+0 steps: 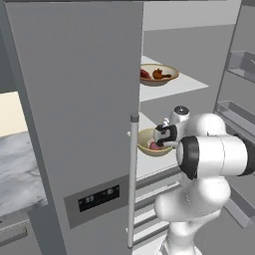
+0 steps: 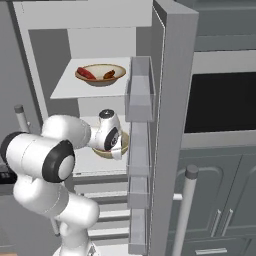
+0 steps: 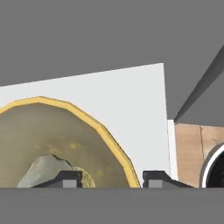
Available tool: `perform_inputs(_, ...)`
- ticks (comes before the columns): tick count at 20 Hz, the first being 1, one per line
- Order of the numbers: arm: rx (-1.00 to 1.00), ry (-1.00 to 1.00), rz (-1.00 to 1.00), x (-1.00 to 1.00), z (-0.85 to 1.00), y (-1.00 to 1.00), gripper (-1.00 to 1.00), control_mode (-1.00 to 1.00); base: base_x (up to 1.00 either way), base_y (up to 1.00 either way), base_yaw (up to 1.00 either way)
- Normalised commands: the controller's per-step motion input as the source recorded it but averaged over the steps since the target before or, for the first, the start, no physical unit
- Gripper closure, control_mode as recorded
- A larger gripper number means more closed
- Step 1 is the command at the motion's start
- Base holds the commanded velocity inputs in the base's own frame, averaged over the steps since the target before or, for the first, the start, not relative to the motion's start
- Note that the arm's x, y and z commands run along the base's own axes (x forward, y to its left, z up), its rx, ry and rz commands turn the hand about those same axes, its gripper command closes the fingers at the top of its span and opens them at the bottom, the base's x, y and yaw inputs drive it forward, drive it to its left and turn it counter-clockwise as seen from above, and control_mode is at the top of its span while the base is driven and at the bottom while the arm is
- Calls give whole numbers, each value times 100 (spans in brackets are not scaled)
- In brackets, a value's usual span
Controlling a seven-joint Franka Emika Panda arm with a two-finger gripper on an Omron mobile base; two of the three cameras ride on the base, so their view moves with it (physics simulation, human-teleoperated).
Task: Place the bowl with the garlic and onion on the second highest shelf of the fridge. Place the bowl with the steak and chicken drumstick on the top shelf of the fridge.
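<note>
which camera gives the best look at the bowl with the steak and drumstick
The right base view: the bowl sits whole on the top shelf, with the steak and drumstick clear inside. In the left base view the fridge door cuts off that bowl's left edge. The hand view looks at the lower bowl.

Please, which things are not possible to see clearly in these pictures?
- Lower bowl: in the left base view the gripper and arm cover its right part; the garlic shows there only as a reddish piece.
- Same bowl in the right base view: the hand covers most of it, contents hidden.
- Hand view: the bowl is cut by the left and bottom edges; one pale lump is too partial to name.
- Upper bowl: contents small, but the steak and drumstick are easy to separate.
</note>
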Motion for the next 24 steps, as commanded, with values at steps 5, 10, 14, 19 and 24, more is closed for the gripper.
perform_inputs(5, 4, -6, -2, -97, 79, -7, -100, -100, 0, 0, 0)
perform_inputs(10, 4, -14, 0, -100, 100, -16, -100, -100, 0, 0, 0)
perform_inputs(14, 0, -15, 0, -100, 96, 0, -100, -100, 0, 0, 0)
perform_inputs(19, 0, -18, 0, -100, 75, 26, -100, -100, 0, 0, 0)
perform_inputs(24, 0, -21, 0, -100, 71, 23, -100, -100, 0, 0, 0)
